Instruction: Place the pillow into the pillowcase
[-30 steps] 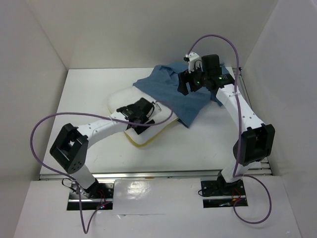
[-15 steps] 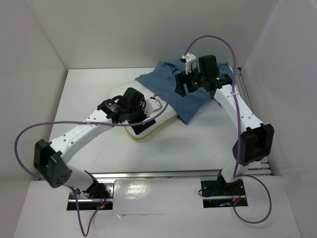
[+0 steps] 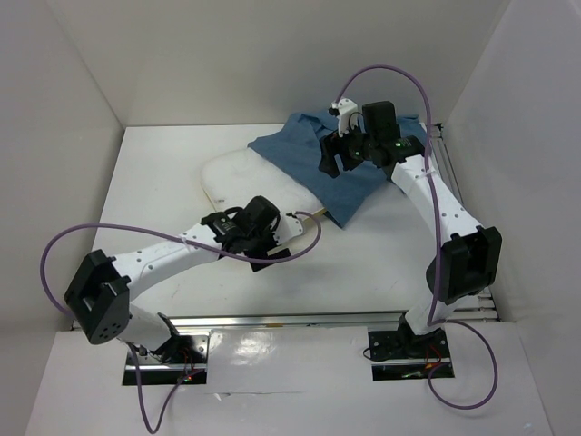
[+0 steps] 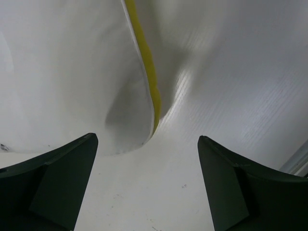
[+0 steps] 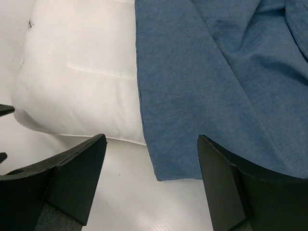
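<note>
- Blue pillowcase (image 3: pixel 349 186) lies draped over the far right end of the pillow (image 3: pixel 241 177), seen from above. Your left claw (image 3: pixel 272 243) sits at its near corner, and your right claw (image 3: pixel 334 162) is above the cloth.
- Left wrist: jaws are spread and empty, with the yellow piping (image 4: pixel 147 67) just ahead. Close on that corner.
- Right wrist: jaws are spread and empty. Find the open hem before pinching.

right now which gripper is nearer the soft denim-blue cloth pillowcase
Right. The right gripper hovers over the pillowcase edge; the left gripper is at the near corner of the cream, yellow-piped pillow, off the cloth.
</note>
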Robot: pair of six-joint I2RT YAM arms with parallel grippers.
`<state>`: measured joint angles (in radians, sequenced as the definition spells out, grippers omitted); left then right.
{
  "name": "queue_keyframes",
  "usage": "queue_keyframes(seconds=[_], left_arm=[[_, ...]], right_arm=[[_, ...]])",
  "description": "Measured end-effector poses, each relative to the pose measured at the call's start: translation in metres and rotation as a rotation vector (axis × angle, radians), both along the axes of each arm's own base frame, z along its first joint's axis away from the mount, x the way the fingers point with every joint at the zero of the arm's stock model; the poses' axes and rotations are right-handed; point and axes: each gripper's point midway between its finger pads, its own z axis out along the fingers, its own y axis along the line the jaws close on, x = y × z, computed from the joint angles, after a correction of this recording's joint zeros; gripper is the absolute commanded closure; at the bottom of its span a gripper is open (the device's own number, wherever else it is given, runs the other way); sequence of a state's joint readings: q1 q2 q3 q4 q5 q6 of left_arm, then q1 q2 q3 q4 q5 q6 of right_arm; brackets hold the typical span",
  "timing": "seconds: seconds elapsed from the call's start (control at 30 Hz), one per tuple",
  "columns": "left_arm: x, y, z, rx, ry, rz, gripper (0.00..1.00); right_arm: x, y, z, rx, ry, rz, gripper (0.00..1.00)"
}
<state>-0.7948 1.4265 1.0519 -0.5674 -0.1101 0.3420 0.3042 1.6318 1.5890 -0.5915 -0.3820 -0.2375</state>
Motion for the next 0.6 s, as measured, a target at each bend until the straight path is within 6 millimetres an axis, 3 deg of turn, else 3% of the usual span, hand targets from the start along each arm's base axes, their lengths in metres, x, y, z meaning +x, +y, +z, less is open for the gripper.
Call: queue_keyframes(seconds=[0.3,0.6], left_arm=[[0.019,-0.021,-0.015,-0.023,-0.036,0.005,0.01],[0.028,-0.02,-0.039,0.01,-0.054,0.045,0.01]], right_arm=[[-0.001,0.0,-0.005,-0.003,0.011,0.0,0.16],[-0.002,0.0,-0.005,-0.004,0.012,0.0,0.16]])
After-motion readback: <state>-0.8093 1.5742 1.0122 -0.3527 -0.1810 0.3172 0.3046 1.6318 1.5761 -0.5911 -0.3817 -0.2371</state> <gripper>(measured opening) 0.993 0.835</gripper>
